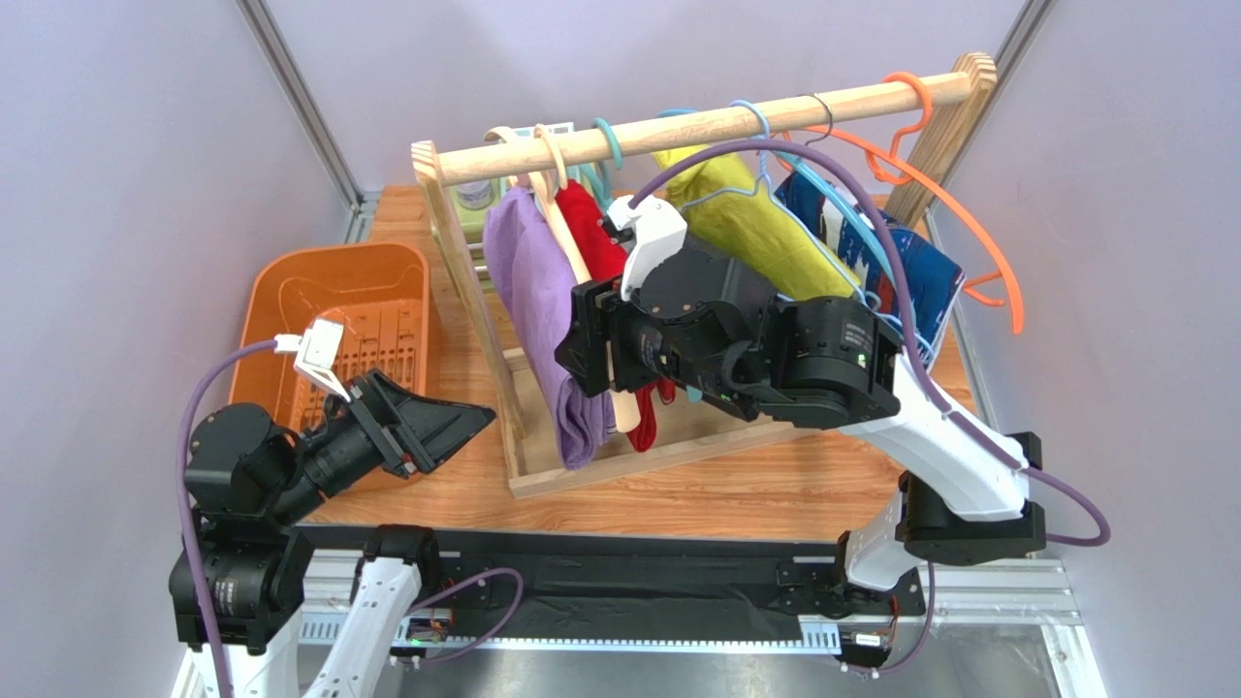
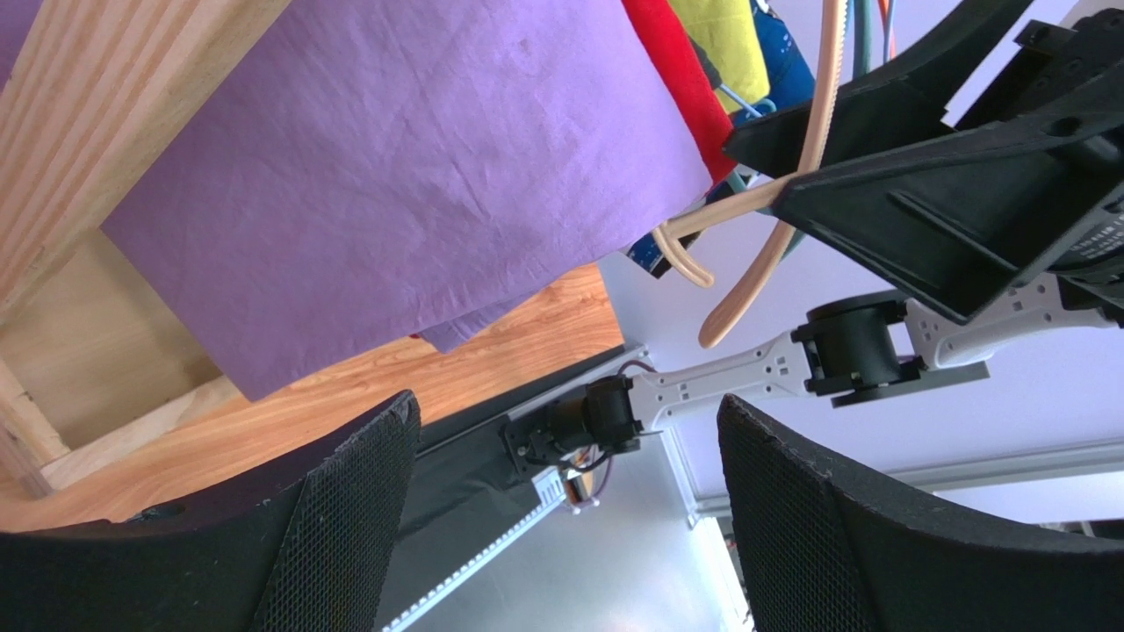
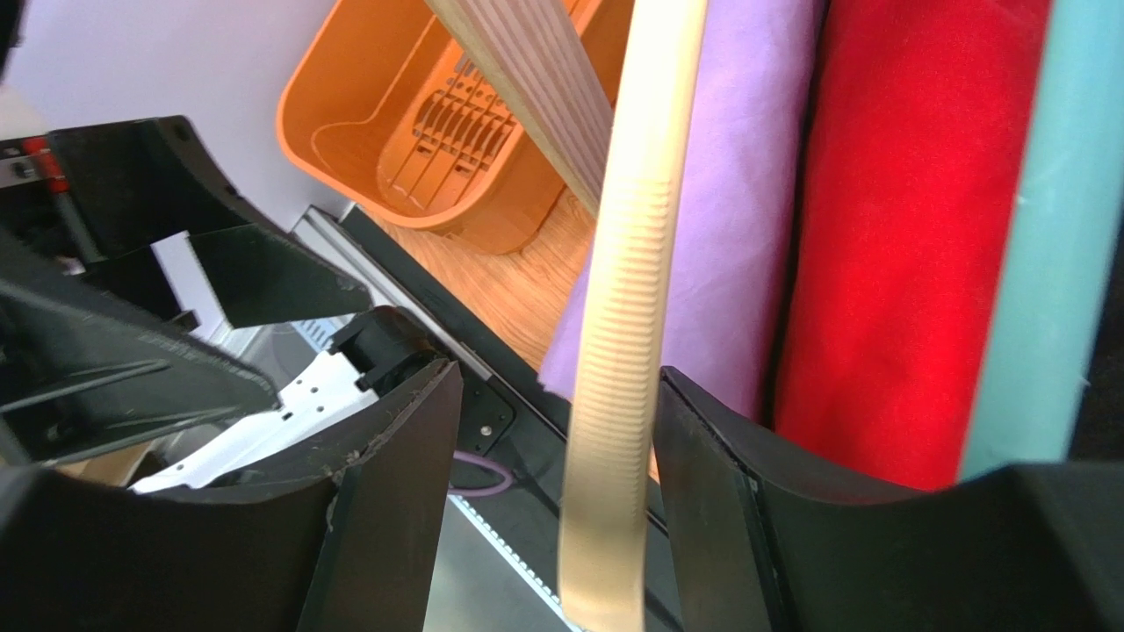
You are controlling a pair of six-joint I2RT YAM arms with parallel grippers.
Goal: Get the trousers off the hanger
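I see the trousers (image 1: 532,298) draped on the hanger (image 3: 627,329), my right gripper (image 3: 554,395) open astride that hanger's lower end, not clamping it, and my left gripper (image 2: 567,415) open and empty, well left of the hanger.

The left hand (image 1: 444,422) and right hand (image 1: 583,349) are showing black, wedge-shaped fingers (image 2: 343,527); behind each, a purple cable (image 1: 219,365) is trailing past white links (image 1: 947,451).
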